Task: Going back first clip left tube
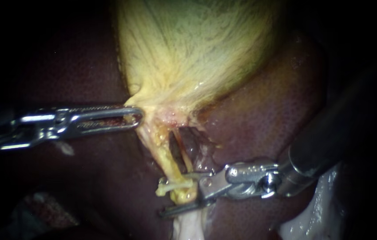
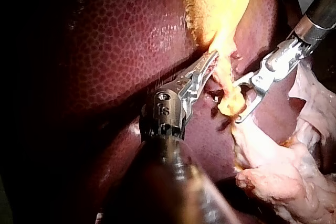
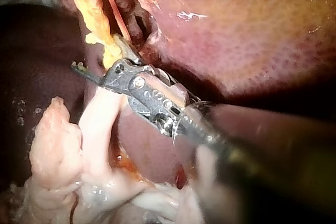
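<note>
Right instrument (image 1: 162, 198), coming in from 4 o'clock, is holding its jaws wide around the left tube (image 1: 164, 155), which is running toward 6 o'clock. Left instrument (image 1: 138, 117) at 9 o'clock is pinching the gallbladder (image 1: 188, 49). Tube is looking soft, slippery, easily torn; hold it across, gently.

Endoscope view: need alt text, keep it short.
The right instrument, entering from the right, holds its jaws open astride a pale yellow tube below the gallbladder. The left instrument, from the left, has its jaws shut on the gallbladder's lower edge; dark red liver surrounds everything.
</note>
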{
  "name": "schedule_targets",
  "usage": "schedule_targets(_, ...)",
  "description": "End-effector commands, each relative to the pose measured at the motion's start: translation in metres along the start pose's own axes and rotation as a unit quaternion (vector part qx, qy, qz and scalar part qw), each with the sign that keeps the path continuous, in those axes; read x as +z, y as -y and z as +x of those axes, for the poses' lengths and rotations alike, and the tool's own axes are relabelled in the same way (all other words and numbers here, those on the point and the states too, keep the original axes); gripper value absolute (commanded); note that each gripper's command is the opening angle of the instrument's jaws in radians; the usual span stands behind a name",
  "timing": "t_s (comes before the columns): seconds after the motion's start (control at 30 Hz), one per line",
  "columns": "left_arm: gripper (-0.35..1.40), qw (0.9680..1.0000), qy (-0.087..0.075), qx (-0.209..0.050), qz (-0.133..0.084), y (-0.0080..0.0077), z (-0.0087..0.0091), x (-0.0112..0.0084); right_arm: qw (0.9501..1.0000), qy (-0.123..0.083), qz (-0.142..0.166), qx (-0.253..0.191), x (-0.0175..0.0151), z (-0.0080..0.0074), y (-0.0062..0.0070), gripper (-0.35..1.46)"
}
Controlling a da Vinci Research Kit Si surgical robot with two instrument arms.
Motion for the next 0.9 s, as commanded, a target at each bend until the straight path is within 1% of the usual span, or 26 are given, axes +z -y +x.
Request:
schedule_targets(0.03, -0.35, 1.0, 0.0, 0.0, 0.0, 0.0, 0.0, -0.0001, 0.9999, 0.0, -0.004, -0.013, -0.0005, 0.0004, -0.0002, 0.6)
schedule_targets(0.2, -0.35, 1.0, 0.0, 0.001, 0.0, 0.0001, 0.0, -0.0002, 0.9986, 0.001, -0.015, -0.051, -0.0021, 0.0014, -0.0008, 0.6)
schedule_targets(0.3, -0.35, 1.0, 0.0, 0.001, 0.0, 0.0, 0.0, -0.0003, 0.9984, 0.001, -0.015, -0.055, -0.0028, 0.0016, -0.0009, 0.6)
schedule_targets(0.4, -0.35, 1.0, 0.0, 0.001, 0.0, 0.0, 0.0, -0.0003, 0.9983, 0.0, -0.013, -0.056, -0.0035, 0.0014, -0.0007, 0.6)
schedule_targets(0.6, -0.35, 1.0, 0.0, 0.001, 0.001, -0.0002, 0.0001, -0.0004, 0.9983, -0.001, -0.004, -0.058, -0.0064, 0.0012, 0.0007, 0.6)
schedule_targets(0.67, -0.35, 1.0, 0.0, -0.002, 0.001, -0.0004, 0.0002, -0.0004, 0.9984, -0.002, -0.001, -0.056, -0.0081, 0.0016, 0.001, 0.6)
schedule_targets(0.73, -0.35, 1.0, 0.0, -0.001, 0.001, -0.0005, 0.0003, -0.0003, 0.9977, -0.003, 0.002, -0.068, -0.0099, 0.0023, 0.0012, 0.6)
schedule_targets(0.9, -0.35, 1.0, 0.0, -0.004, 0.001, -0.001, 0.0005, -0.0001, 0.9954, -0.003, -0.01, -0.095, -0.0136, 0.004, 0.0011, 0.6)
